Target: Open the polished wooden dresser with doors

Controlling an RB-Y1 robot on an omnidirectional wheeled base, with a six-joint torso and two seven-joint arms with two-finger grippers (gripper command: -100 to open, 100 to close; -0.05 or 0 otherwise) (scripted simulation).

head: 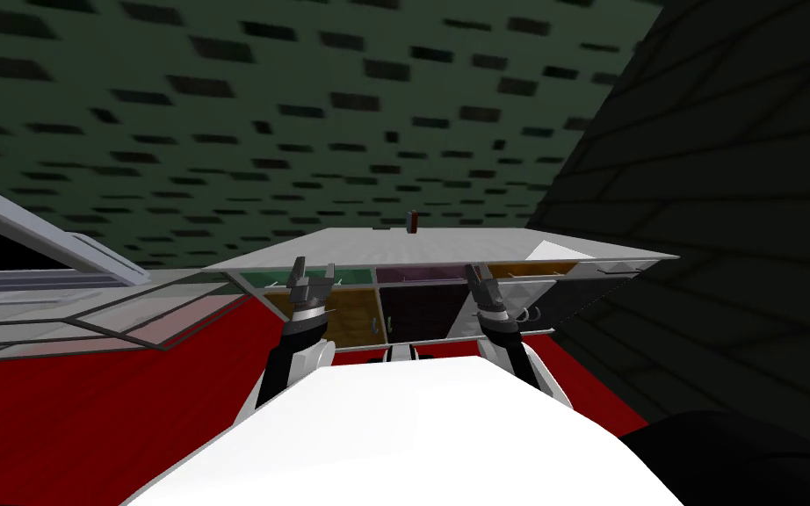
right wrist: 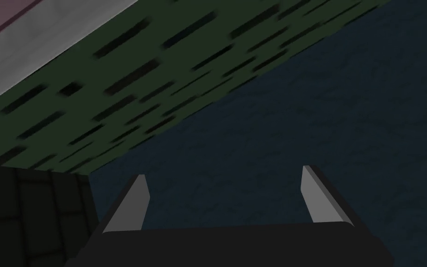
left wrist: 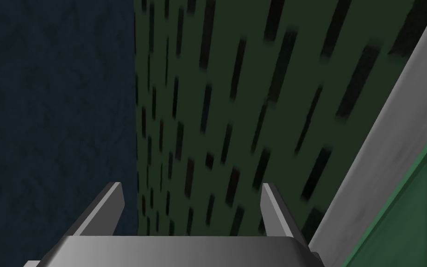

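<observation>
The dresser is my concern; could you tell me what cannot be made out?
- Head view: the left gripper and right gripper hide parts of the dresser front.
- Head view: the object on its top is too small to identify.
- Left wrist view: the dresser is cut off by the edge to one corner.

Left forearm (head: 293, 351) and right forearm (head: 513, 347): white shells, black joints, ribbed grey wrists; left jaws, right jaws: dark boxes, thin grey blades.
</observation>
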